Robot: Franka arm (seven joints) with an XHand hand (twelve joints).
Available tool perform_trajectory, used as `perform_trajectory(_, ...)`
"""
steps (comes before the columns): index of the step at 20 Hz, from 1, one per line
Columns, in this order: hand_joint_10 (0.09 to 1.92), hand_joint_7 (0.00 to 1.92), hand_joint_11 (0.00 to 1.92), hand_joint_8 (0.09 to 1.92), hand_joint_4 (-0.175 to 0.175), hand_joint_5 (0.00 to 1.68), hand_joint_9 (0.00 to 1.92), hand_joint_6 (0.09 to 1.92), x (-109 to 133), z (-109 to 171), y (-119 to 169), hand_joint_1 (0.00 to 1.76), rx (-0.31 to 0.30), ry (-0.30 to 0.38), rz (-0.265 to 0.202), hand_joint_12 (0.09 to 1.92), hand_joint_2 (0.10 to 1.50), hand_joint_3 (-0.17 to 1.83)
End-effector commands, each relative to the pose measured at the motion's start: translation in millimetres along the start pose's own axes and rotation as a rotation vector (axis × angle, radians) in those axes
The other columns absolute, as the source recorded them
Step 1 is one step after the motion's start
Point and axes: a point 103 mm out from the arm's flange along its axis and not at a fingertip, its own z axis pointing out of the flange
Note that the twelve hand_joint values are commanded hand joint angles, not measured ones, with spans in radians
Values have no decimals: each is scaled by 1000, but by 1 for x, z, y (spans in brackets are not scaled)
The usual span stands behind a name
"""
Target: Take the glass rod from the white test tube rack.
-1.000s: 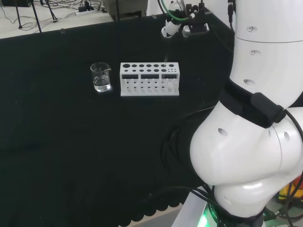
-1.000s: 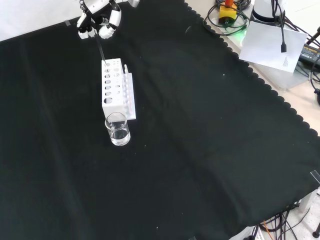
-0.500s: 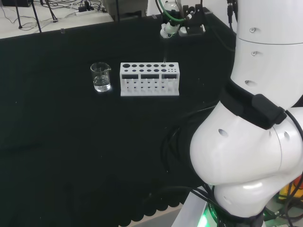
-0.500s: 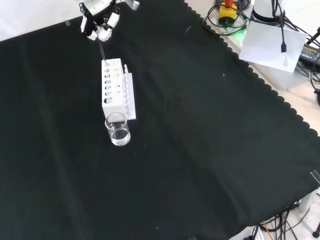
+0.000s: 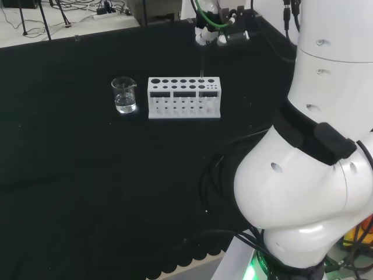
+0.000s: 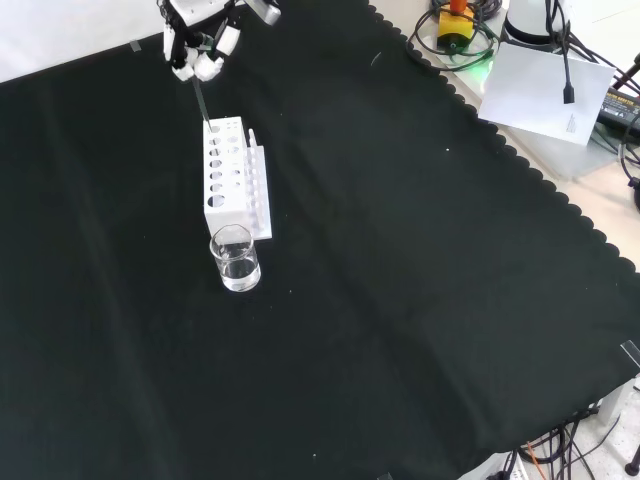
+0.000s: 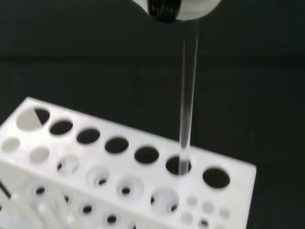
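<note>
Glass, thin, stiff and likely slippery and brittle, the rod is pinched at its top by the hand, its tip at a rack hole.

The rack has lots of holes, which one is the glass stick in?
In the wrist view, the glass rod stands in the big-hole row of the white rack, second hole from the end with small holes; the rest look empty.

Black-and-white robot hand at top of view, fingers curled round thin clear glass rod. Rod's lower end sits in far end of white plastic test tube rack. Small clear glass beaker w/ water stands just beside rack's near end on black cloth.
</note>
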Motion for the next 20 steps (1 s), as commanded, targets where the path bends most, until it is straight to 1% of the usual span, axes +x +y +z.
perform_trajectory(1,790,1084,1611,1201,-175,1030,1700,683,14,-43,-8,1289,-82,-33,2,759,930,329)
perform_trajectory(4,787,1076,1617,1207,-175,1036,1708,660,10,-62,-13,1290,-71,-39,15,774,947,295)
perform_trajectory(5,784,1074,1618,1209,-175,1040,1712,651,7,-73,-19,1290,-66,-45,18,779,955,280)
perform_trajectory(8,781,1071,1621,1209,-175,1042,1718,639,5,-93,-29,1290,-73,-48,20,786,964,261)
perform_trajectory(15,770,1059,1622,1220,-175,1039,1731,632,10,-125,-46,1288,-145,-34,-2,803,1003,190)
perform_trajectory(20,770,1058,1625,1222,-175,1040,1735,629,16,-142,-51,1288,-171,-43,-12,805,1007,181)
